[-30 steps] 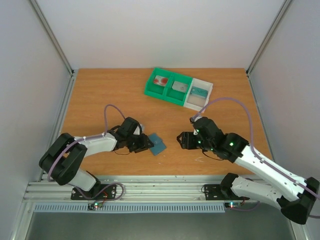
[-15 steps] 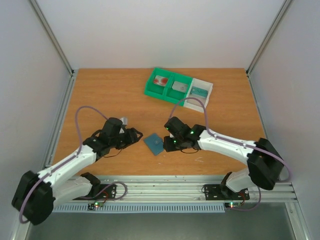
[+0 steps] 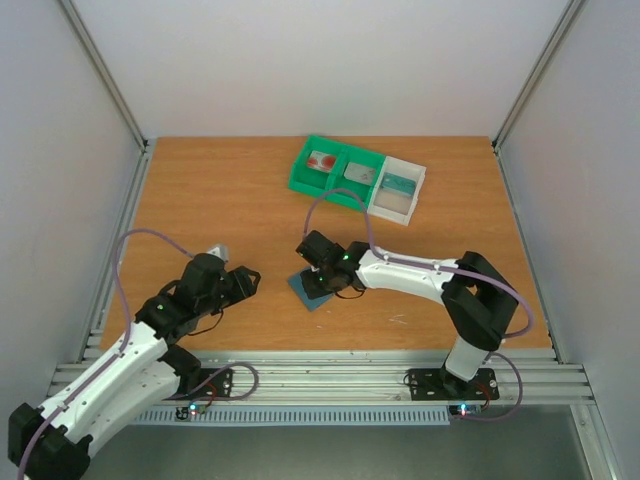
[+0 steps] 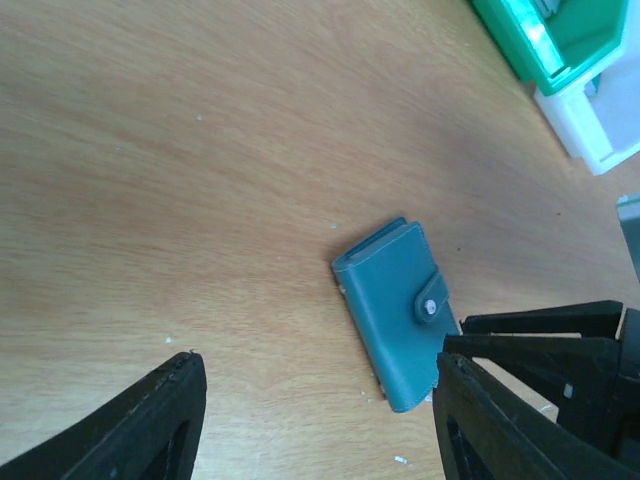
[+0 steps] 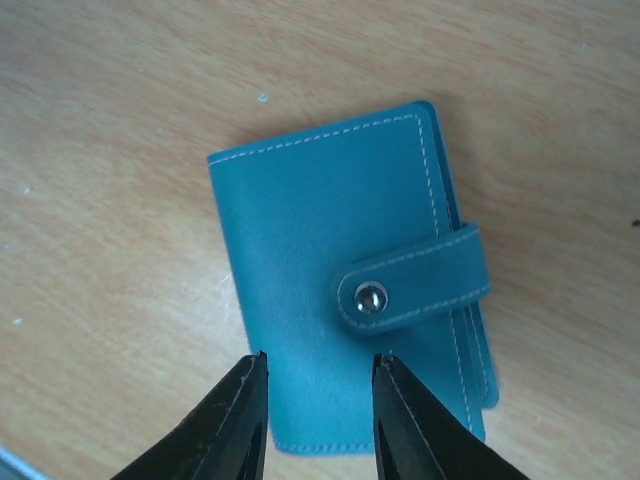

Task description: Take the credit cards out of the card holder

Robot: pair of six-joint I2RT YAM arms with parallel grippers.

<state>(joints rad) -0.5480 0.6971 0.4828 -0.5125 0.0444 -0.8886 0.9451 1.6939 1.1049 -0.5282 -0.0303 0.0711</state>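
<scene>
Both arms have moved since a second ago. My left arm has pulled back toward its base and my right arm has swung in over the holder, which has barely shifted.

The flat orange-brown wooden table (image 3: 220, 200) carries everything. At its far edge sits the green plastic tray (image 3: 325, 196), with a white plastic compartment (image 3: 390, 212) joined on its right.

My left gripper (image 4: 320, 365) is spread wide, holds nothing, and sits well apart from the holder. My right gripper (image 5: 315, 365) hangs right over the holder with its jaws narrowly parted and nothing between them. I cannot tell whether they touch it.

The blue-teal stitched bifold card holder (image 5: 330, 270) lies flat on the table near the front centre, folded shut with its strap snapped.

The credit cards are in the tray:
- white card with red marks (image 3: 322, 161) in the left green bay
- grey card (image 3: 358, 172) in the next bay
- teal card (image 3: 398, 184) in the white compartment
</scene>
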